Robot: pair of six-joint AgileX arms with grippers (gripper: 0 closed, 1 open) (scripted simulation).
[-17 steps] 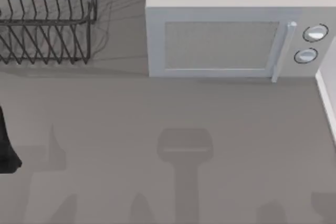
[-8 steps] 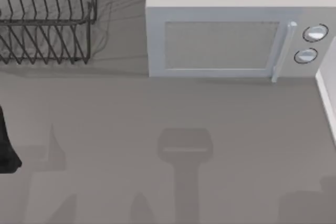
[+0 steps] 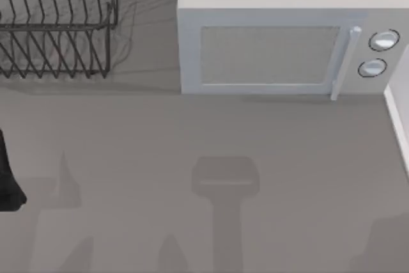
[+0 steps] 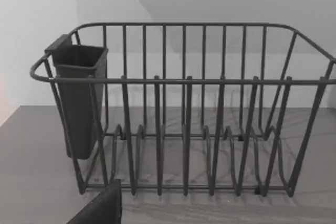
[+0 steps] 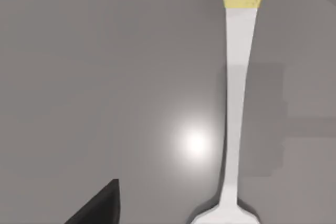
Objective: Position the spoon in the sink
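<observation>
The near half of the grey bench lay bare and open from the left edge to the right edge, marked by soft shadows alone. At nine o'clock a dark piece of the left arm sat against the left border; its wrist view showed one black corner of the left tool, and I cannot tell how wide that tool stood.

One spoon lay flat on the grey surface under the right wrist camera. Its slim white handle ran as one long straight line across the wrist view, with a yellow and red ornament at one end and the start of the bowl at the other. A black corner of the right tool sat beside the bowl end, apart from the spoon; I cannot tell its opening either.

Farther back stood one wire dish rack at eleven o'clock, with one dark cup hung on its end wall. One microwave stood at one o'clock with its door shut and two round knobs beside the handle. A strip of open bench separated rack and microwave.
</observation>
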